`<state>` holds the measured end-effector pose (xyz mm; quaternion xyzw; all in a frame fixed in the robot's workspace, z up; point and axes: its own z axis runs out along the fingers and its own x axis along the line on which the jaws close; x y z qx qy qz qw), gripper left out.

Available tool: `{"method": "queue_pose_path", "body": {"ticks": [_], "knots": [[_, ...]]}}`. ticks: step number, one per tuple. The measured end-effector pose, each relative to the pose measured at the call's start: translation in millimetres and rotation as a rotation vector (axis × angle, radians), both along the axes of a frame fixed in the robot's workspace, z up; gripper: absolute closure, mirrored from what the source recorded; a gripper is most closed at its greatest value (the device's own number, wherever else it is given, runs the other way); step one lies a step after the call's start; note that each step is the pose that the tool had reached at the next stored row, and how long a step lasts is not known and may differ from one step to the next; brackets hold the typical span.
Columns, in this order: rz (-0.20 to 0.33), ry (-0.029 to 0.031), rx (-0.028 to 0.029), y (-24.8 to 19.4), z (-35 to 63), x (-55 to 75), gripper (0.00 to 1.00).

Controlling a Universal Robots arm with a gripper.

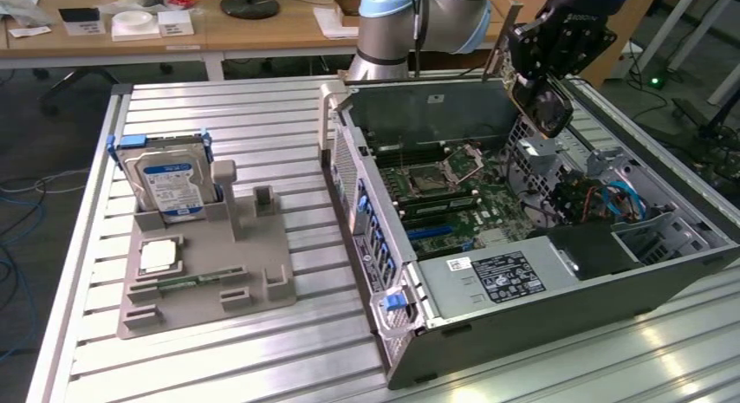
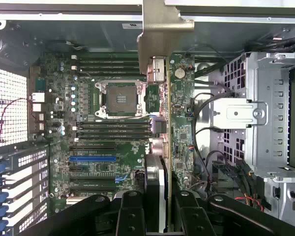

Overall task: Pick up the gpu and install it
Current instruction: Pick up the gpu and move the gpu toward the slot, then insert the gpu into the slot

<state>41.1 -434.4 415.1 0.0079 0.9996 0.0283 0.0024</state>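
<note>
Above the open case (image 1: 439, 108), clear of its walls, the gripper (image 1: 542, 72) pinches the gpu (image 1: 550, 108) edge-on between its fingers (image 2: 132, 212).

1. Arm (image 1: 399, 26): fat round tubes and joints, smooth silver-grey metal, pretty clean looking.
2. The joints have pale blue plastic caps and bands, so it's the classic grey and baby-blue combo.
3. The wrist end goes all black, a chunky housing with short white lettering on the side. Can't really read it.
4. There's a tiny bit of blue right at the top edge of that black part.
5. Gripper (image 2: 157, 199): matte black all over, no colour accents.
6. Fingers (image 2: 130, 209) are built from flat black link bars, with thicker bars on the outside.
7. Every link has a round pivot pin or a dark recessed hole.
</note>
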Motion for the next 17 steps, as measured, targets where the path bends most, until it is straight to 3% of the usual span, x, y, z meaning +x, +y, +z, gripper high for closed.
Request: {"method": "queue_pose_path", "body": {"ticks": [14,17], "knots": [[0.001,0.0,0.0005,0.0,0.0,0.0,0.72],[0.032,0.0,0.0008,0.0,0.0,0.0,0.72]]}}
